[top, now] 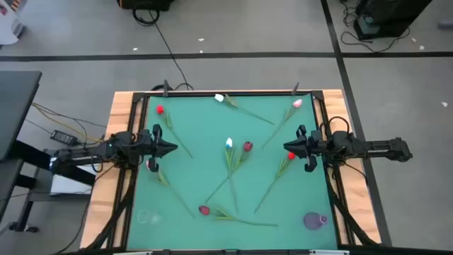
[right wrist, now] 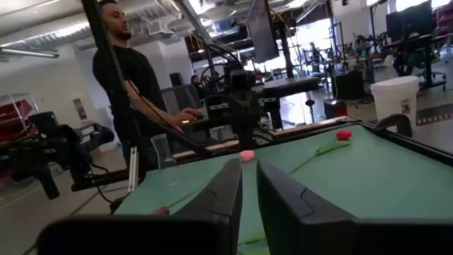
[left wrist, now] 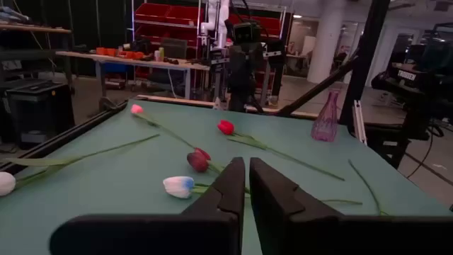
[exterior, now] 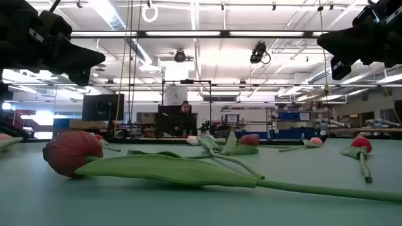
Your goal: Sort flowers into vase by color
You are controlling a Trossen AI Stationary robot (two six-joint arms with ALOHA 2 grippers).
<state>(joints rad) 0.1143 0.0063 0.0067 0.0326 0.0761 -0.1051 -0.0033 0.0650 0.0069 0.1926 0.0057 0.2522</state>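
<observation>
Several artificial tulips lie flat on the green table. In the high view they are a red one, a white one, a pink one, a white-blue one, a dark red one, a red one, a pink one and a dark red one. A purple vase stands at the near right corner. A clear vase stands at the near left corner. My left gripper hovers shut at mid-left. My right gripper hovers part open at mid-right. Both are above the table.
Black rails frame the table. The middle tulips cross stems between the two grippers. In the low view the near dark red tulip and its leaf lie close to the near edge. A person stands beyond the table.
</observation>
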